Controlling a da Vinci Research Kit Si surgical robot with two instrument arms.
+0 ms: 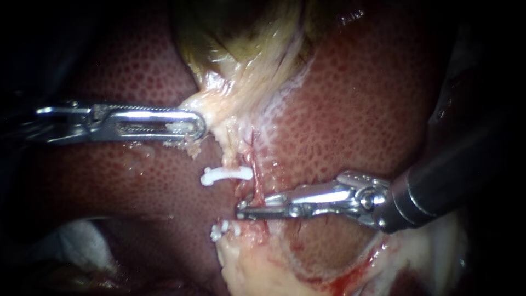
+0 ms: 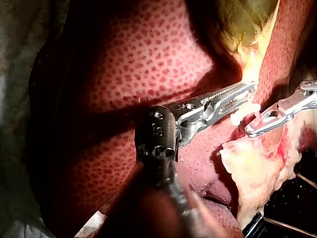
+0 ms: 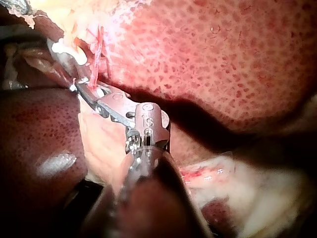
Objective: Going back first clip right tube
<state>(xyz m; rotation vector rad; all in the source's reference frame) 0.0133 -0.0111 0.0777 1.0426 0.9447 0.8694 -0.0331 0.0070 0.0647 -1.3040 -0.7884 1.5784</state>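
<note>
Left instrument (image 1: 193, 126): enters from the left of the endoscope view and lies nearly level over the liver (image 1: 361, 104).
Left jaws: closed on pale tissue at the lower end of the gallbladder (image 1: 241, 49). The tissue shows through the window in the jaws.
Right instrument (image 1: 244, 210): its dark shaft enters from the right and the metal jaws point toward the left of the view.
Right jaws: slightly parted, with a narrow gap showing between them along their length. They sit astride the right tube.
Right tube (image 1: 255, 164): a thin red strand that runs down from the pale tissue below the gallbladder, along the edge of the liver, to the right jaws.
Upper clip (image 1: 226, 175): white, lying crosswise just beside the right tube, between the two instruments. Its near end reaches the tube, but I cannot tell which strand it clamps.
Lower clip (image 1: 222, 231): white, below the tips of the right jaws, at the top of a pale lump of tissue and apart from the jaws.
Right wrist view: a small white piece shows at the jaws where the red strand crosses them. I cannot tell whether it is a clip.
Left wrist view: the right instrument's tips lie just beside the left jaws, with the white upper clip between them.
Blood: red smears on the pale tissue under the right shaft.
</note>
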